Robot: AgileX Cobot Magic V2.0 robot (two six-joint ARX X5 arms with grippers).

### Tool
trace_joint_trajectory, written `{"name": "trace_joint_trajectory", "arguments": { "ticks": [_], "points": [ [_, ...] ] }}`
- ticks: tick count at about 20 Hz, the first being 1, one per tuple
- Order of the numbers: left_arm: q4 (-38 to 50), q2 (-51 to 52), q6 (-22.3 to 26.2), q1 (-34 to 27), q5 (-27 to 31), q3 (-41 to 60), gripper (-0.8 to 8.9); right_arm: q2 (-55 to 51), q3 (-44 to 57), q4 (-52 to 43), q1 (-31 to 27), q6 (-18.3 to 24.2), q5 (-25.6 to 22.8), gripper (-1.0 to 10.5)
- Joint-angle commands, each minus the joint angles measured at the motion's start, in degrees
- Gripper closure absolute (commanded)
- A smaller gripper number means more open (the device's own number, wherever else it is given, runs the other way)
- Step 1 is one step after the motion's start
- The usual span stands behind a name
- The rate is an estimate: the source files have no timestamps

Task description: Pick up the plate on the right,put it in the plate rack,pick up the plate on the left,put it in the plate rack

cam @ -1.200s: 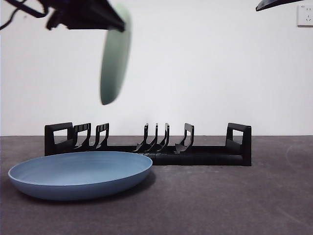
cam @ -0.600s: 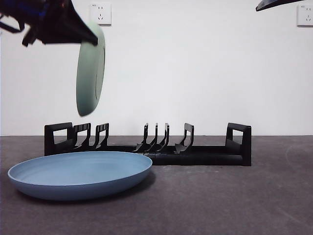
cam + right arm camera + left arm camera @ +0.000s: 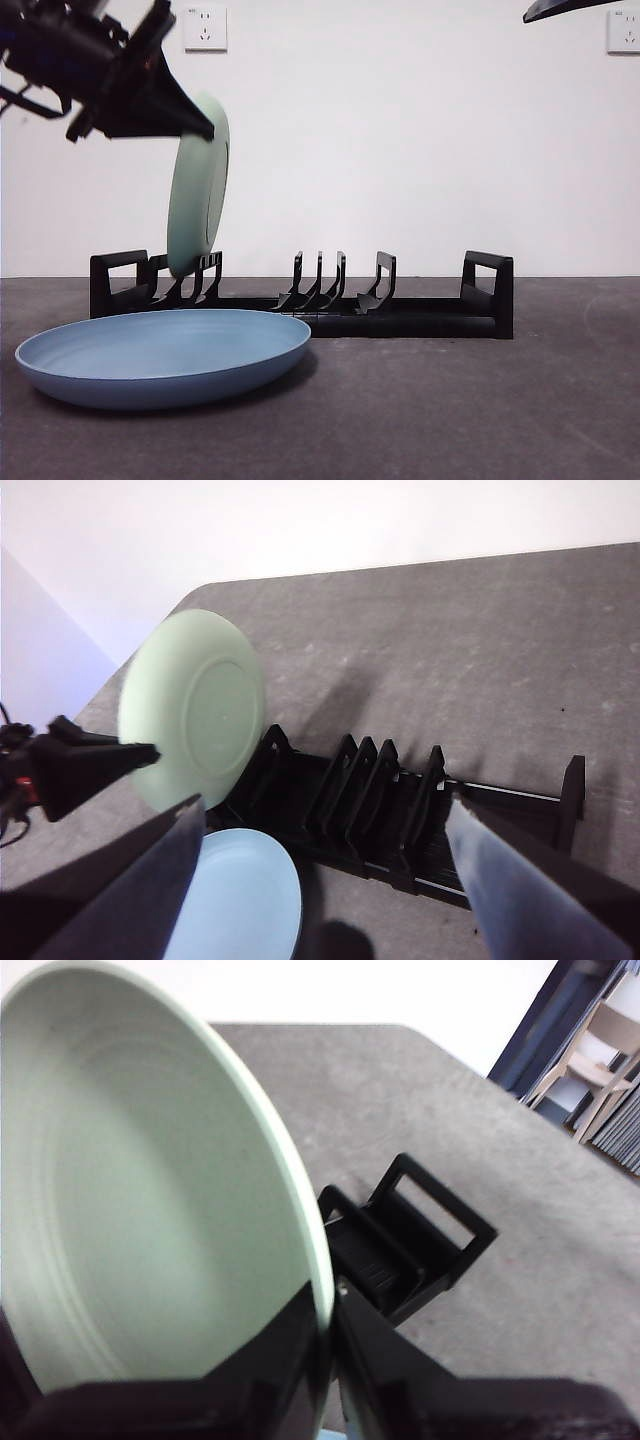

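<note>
Green plate held nearly upright on edge, tilted slightly, lower rim down among the prongs at the rack's end, beside the boxy handle there; whether the rim already touches the rack base, cannot tell. In the left wrist view, same plate seen from its hollow side, rim pinched at one edge, rack handle just beyond it. Left gripper clamped on that rim, one jaw on each face of the plate; in the front view, dark and large, reaching in from the upper side corner onto the plate's top edge. From the right wrist view, plate's underside visible above the rack, prongs standing in a row along its length. Blue plate lying flat on the grey table, in front of the rack and near the same end, apart from the green one. Right gripper spread wide, holding nothing, high above the table; only a black tip at a top corner in the front view. White wall behind, with sockets.
</note>
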State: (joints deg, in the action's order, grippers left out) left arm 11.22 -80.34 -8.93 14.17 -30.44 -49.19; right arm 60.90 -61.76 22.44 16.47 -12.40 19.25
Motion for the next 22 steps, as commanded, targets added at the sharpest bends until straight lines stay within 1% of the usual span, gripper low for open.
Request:
{"name": "trace_joint_trajectory", "arguments": {
  "ticks": [1,4,7,9,13,14,15,20,21,22],
  "points": [
    [0.7,-1.8,1.7,-0.1,-0.3,0.0,8.23,0.2,-0.1,-0.1,0.0,0.4,-0.3,5.4],
    [0.5,-3.4,2.3,-0.1,1.2,0.0,8.22,0.2,-0.1,0.3,0.0,0.5,-0.3,5.4],
    [-0.6,-3.8,4.9,-0.1,3.4,0.0,8.13,0.2,-0.1,0.7,0.0,0.5,-0.3,5.4],
    [-0.9,-3.8,6.3,0.0,3.5,0.0,7.94,0.2,-0.1,0.8,0.0,0.5,-0.3,5.4],
    [-1.5,-3.8,6.2,0.0,3.4,0.0,5.53,0.2,-0.1,0.9,0.0,0.5,-0.3,5.4],
    [-1.7,-3.8,6.2,0.0,3.4,0.0,5.20,0.2,-0.1,1.0,0.0,0.5,-0.3,5.4],
    [-2.2,-3.8,6.2,0.0,3.4,0.0,4.97,0.2,-0.1,1.2,0.0,0.5,-0.3,5.4],
    [-5.2,-2.7,6.3,0.1,3.3,0.0,4.86,0.9,-0.1,2.6,0.2,0.2,0.3,5.6],
    [-6.0,-1.9,6.7,0.1,3.3,0.0,4.61,1.2,-0.1,3.2,0.3,0.2,0.6,5.8],
    [-6.9,-0.8,7.5,0.3,3.3,0.0,4.56,1.6,-0.1,3.8,0.5,0.2,1.6,5.8]
  ]
}}
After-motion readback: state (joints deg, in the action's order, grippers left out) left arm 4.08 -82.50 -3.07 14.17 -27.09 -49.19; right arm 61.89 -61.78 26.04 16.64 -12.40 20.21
